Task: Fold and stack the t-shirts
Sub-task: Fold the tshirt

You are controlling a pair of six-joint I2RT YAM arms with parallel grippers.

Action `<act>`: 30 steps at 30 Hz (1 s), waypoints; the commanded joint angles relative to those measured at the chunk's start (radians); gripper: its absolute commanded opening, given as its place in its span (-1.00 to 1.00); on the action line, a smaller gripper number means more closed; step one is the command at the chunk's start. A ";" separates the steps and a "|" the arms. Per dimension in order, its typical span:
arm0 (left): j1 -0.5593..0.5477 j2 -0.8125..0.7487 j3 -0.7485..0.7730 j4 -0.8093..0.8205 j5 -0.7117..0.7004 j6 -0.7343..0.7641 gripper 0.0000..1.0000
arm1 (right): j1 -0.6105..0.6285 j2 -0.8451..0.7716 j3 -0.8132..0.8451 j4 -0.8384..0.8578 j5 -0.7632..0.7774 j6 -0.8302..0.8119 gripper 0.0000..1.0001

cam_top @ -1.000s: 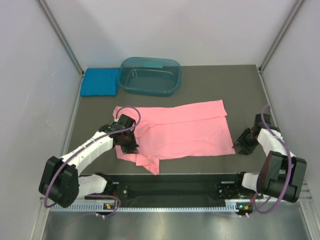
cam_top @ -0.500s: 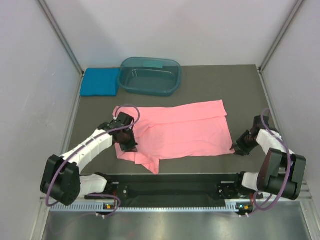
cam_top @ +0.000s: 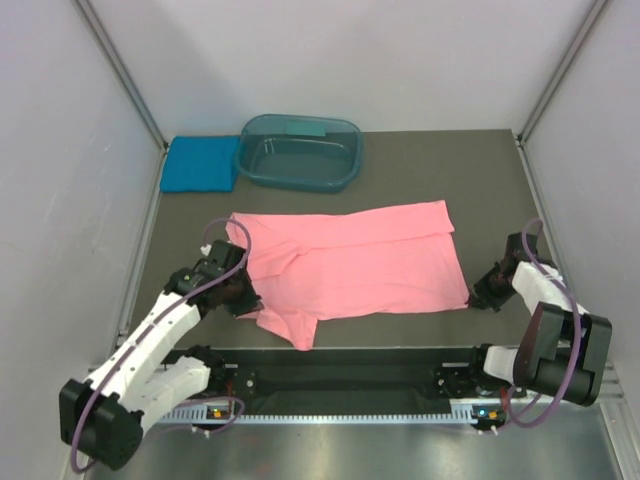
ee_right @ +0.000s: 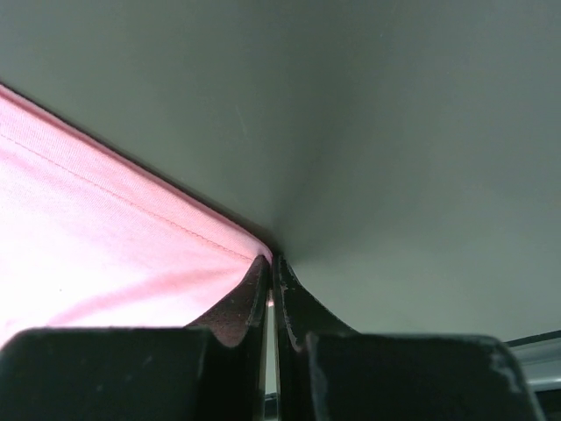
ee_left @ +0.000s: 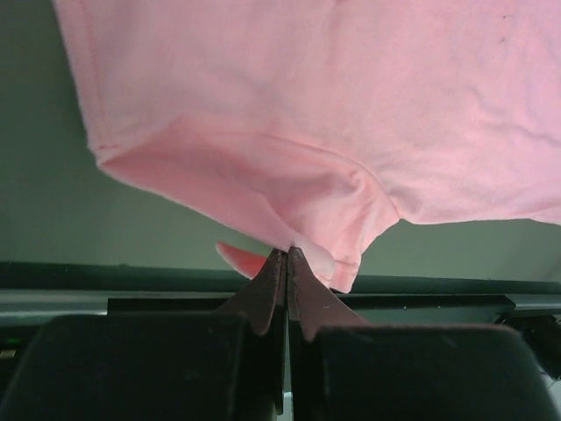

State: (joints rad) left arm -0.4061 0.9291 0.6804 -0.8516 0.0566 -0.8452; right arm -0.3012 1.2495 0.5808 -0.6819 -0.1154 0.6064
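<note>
The salmon-pink t-shirt (cam_top: 360, 262) lies spread flat across the middle of the dark table, with a fold of it bunched at its near left. My left gripper (cam_top: 248, 300) is shut on that bunched near-left edge; in the left wrist view the pink cloth (ee_left: 333, 105) runs down into the closed tips (ee_left: 287, 253). My right gripper (cam_top: 479, 297) is shut on the shirt's near right corner, and the right wrist view shows the hemmed corner (ee_right: 131, 246) pinched between the tips (ee_right: 271, 258). The teal-blue t-shirt (cam_top: 200, 163) lies folded at the far left.
A dark teal see-through tub (cam_top: 301, 151) stands at the back, right beside the blue shirt. Grey walls close in the table (cam_top: 440, 170) on the left, right and back. A black rail (cam_top: 340, 375) runs along the near edge between the arm bases.
My right gripper has shut on the shirt's near right corner. My left arm has risen a little and shifted slightly left, lifting the bunched pink edge with it.
</note>
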 commanded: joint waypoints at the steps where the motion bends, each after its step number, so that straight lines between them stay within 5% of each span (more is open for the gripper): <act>1: 0.006 -0.076 0.001 -0.116 -0.047 -0.064 -1.00 | 0.008 -0.009 -0.022 -0.027 0.109 -0.005 -1.00; 14: 0.006 -0.222 0.074 -0.326 -0.130 -0.091 -1.00 | 0.068 -0.013 -0.001 -0.027 0.109 -0.007 -1.00; 30: 0.006 -0.228 0.108 -0.388 -0.161 -0.077 -1.00 | 0.068 0.007 0.008 -0.031 0.177 0.018 -1.00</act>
State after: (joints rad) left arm -0.4061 0.7025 0.7509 -1.2076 -0.0753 -0.9295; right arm -0.2375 1.2377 0.5835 -0.6853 -0.0494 0.6254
